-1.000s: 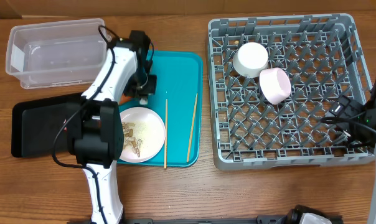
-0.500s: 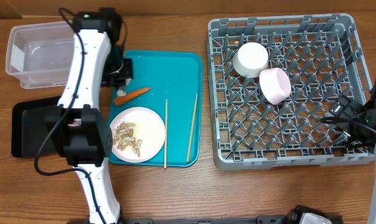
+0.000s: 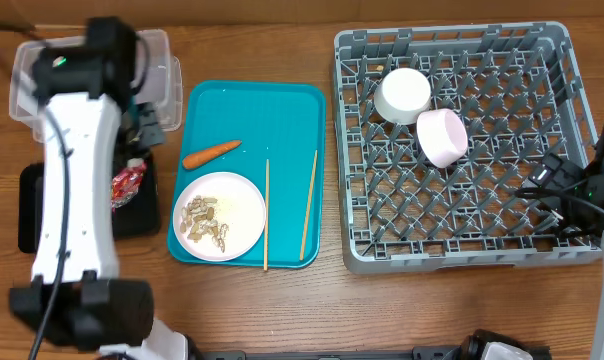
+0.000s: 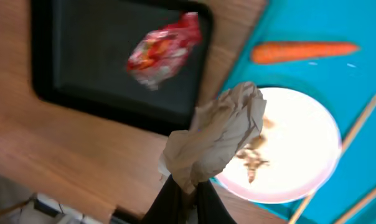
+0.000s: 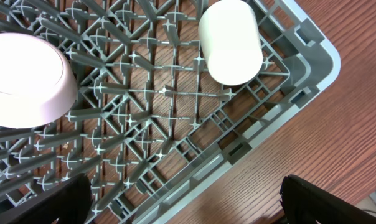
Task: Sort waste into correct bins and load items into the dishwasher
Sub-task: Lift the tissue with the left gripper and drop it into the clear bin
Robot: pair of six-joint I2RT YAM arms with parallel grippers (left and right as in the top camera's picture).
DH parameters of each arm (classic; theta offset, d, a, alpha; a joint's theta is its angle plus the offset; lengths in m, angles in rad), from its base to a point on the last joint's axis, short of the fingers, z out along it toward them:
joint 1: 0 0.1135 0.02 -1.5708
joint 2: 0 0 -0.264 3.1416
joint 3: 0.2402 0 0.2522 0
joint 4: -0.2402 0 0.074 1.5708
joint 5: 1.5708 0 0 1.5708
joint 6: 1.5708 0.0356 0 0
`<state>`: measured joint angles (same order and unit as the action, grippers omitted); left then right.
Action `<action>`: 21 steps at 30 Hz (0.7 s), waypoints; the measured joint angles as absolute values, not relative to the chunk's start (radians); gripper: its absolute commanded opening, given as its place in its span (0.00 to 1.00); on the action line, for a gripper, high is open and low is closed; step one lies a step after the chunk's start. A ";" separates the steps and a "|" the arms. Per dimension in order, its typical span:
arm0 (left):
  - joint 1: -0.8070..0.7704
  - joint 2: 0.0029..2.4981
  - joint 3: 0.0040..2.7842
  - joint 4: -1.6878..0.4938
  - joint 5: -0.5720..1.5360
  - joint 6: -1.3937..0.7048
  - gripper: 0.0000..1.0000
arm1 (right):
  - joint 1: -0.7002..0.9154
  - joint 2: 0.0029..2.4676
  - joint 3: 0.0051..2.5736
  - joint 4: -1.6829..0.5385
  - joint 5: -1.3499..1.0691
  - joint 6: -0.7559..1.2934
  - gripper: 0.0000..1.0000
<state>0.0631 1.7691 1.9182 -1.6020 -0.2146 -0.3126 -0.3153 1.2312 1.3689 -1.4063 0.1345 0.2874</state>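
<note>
My left gripper (image 4: 185,202) is shut on a crumpled white wrapper (image 4: 219,137), hanging above the wood between the black tray (image 4: 101,74) and the teal tray. A shiny red wrapper (image 4: 163,50) lies in the black tray (image 3: 52,215). The orange carrot (image 3: 212,153), the white plate (image 3: 237,205) with nut-shell scraps (image 3: 204,220) and two chopsticks (image 3: 266,215) rest on the teal tray. The grey dish rack (image 3: 462,230) holds a white cup (image 5: 230,42) and a bowl (image 5: 26,81). My right gripper (image 5: 188,208) stands open over the rack's near corner, empty.
The clear tub (image 3: 27,85) sits at the back left, partly hidden by my left arm. The teal tray (image 3: 282,110) lies between the bins and the rack. Bare wooden table (image 3: 382,310) runs along the front.
My left arm has swung left off the teal tray to above the black tray's edge, carrying the white wrapper. The carrot is uncovered. The right arm has not moved.
</note>
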 measured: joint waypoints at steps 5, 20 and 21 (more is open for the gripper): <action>0.189 1.719 1.794 -1.485 -0.225 -0.318 0.04 | -0.316 1.231 1.369 -1.407 0.134 0.288 1.00; 0.400 1.728 1.361 -0.953 -0.195 -0.324 0.04 | -0.315 1.231 1.369 -1.407 0.134 0.288 1.00; 0.400 1.728 1.354 -0.941 -0.195 -0.324 0.04 | -0.315 1.232 1.369 -1.407 0.134 0.288 1.00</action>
